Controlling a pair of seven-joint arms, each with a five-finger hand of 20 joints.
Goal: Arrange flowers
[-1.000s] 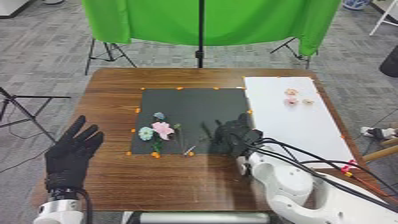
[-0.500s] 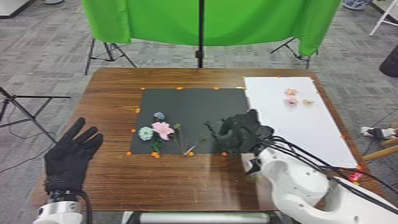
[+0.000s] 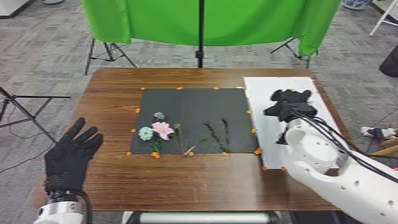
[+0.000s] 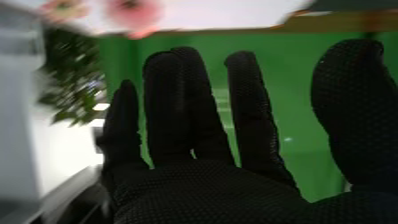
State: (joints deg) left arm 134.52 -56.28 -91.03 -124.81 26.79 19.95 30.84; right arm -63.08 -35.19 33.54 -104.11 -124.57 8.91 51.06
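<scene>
Pink flower and pale blue flower are side by side on the black sheet, small blue flower just beyond, green stems toward the sheet's right side. Pink blossom and peach blossom are on the white sheet. My right hand is over that sheet: released, fingers straight, nothing held. My left hand is open, at the left side of the table.
</scene>
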